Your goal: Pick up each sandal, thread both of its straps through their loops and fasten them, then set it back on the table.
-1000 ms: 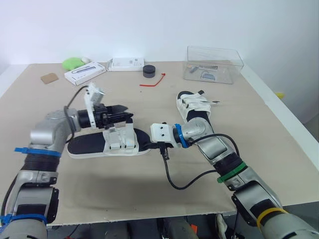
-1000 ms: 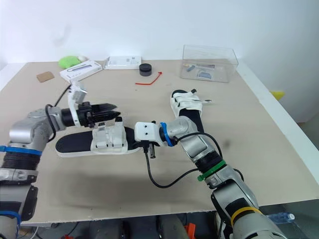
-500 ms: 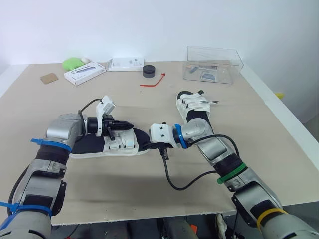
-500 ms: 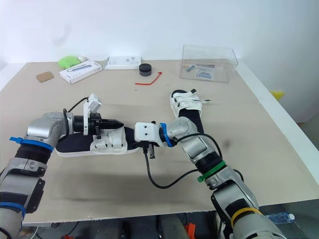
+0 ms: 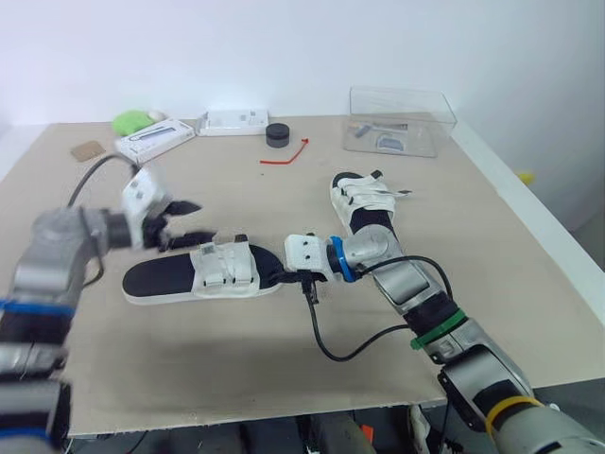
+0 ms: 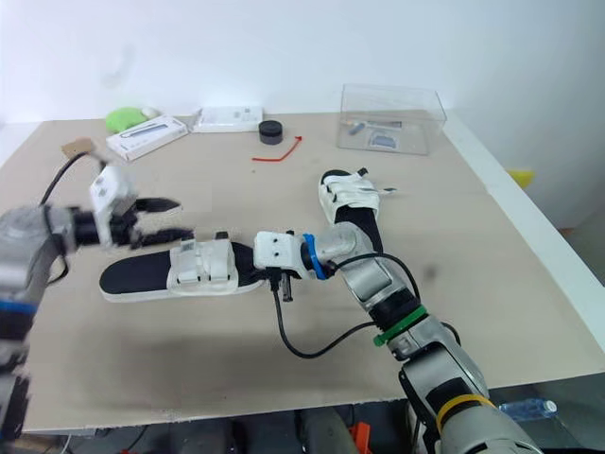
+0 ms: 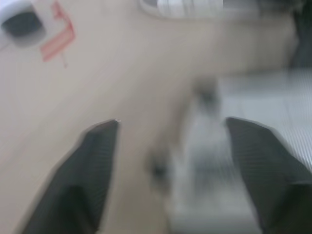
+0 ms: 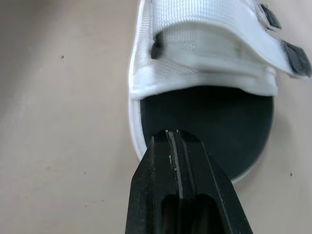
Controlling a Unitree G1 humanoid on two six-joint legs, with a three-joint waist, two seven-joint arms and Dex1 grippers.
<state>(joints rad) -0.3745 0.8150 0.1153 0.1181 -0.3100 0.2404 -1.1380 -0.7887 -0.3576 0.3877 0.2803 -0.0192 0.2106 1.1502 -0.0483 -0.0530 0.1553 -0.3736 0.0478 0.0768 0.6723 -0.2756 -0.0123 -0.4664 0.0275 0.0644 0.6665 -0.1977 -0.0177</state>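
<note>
Premises: a robotics test room or laboratory rather than a dwelling or shop. Grounds: plain white walls [image 5: 284,47] enclose a large worktop [image 5: 217,350] surfaced with a bare beige board sheet. Assorted unrelated props are set out along its far edge: a clear rectangular plastic box [image 5: 401,121] holding small items, a flat white carton [image 5: 154,139], a second white packet [image 5: 234,121], a black round puck [image 5: 278,134], a thin red strip [image 5: 288,154], a green lump [image 5: 129,122] and a brown card scrap [image 5: 87,150].
</note>
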